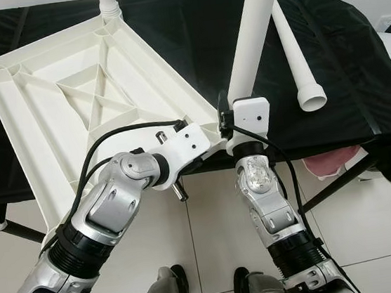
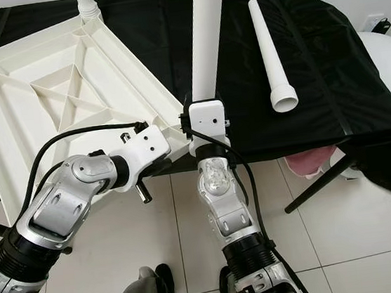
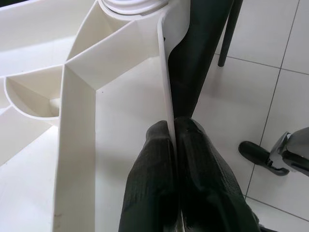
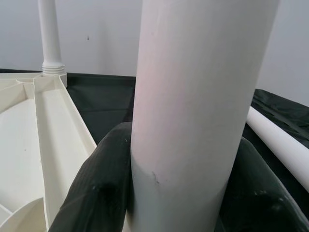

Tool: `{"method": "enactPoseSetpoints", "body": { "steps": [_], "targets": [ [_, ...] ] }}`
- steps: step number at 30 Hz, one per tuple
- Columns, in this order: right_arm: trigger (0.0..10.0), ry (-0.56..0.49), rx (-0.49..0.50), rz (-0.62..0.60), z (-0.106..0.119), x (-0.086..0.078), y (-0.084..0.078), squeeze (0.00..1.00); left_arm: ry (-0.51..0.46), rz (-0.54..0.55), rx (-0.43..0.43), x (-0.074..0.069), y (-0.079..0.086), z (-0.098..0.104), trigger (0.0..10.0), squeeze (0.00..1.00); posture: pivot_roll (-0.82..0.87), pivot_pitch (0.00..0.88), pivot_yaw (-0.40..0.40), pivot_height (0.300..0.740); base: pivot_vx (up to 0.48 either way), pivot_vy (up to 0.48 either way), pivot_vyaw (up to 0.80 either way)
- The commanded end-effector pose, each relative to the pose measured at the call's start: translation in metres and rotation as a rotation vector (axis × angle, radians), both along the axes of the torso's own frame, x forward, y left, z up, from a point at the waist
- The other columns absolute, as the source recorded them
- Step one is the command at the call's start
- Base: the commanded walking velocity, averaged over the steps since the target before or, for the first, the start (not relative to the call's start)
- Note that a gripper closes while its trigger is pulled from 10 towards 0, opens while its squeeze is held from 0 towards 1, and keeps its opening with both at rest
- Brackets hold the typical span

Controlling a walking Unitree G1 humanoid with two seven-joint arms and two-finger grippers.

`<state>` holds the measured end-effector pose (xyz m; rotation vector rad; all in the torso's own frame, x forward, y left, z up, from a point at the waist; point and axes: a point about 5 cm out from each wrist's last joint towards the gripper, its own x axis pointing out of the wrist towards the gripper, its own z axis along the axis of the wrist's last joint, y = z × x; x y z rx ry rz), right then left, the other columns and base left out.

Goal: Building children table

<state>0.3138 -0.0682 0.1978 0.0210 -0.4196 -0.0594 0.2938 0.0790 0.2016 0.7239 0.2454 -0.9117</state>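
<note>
Right end effector (image 4: 178, 193) clamps upright table leg (image 1: 250, 38); left end effector (image 3: 176, 159) pinches tabletop rim (image 3: 166, 96).

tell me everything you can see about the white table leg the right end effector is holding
The held table leg is a smooth, round white tube that looks like plastic and narrows slightly toward its lower end. It stands nearly upright, tilted a little, at the near corner of the upside-down white tabletop on the black-covered table. The right end effector is shut on it, a black finger on either side. Its top runs out of frame.
</note>
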Motion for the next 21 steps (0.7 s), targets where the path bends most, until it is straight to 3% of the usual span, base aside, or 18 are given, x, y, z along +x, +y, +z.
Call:
{"method": "enactPoseSetpoints", "body": {
  "steps": [1, 21],
  "targets": [
    [10.0, 0.139, 0.048, -0.163, -0.0242, 0.0044, -0.0285, 0.00, -0.134, -0.009, -0.004, 0.0012, 0.0021, 0.0260, 10.0, 0.00, -0.02, 0.198, -0.002, 0.740, 0.000, 0.000, 0.00],
    [10.0, 0.127, 0.046, -0.162, -0.0211, 0.0053, -0.0316, 0.00, -0.140, -0.013, -0.004, 0.0017, 0.0014, 0.0264, 10.0, 0.00, -0.03, 0.186, -0.003, 0.740, 0.000, 0.000, 0.00]
  ]
}}
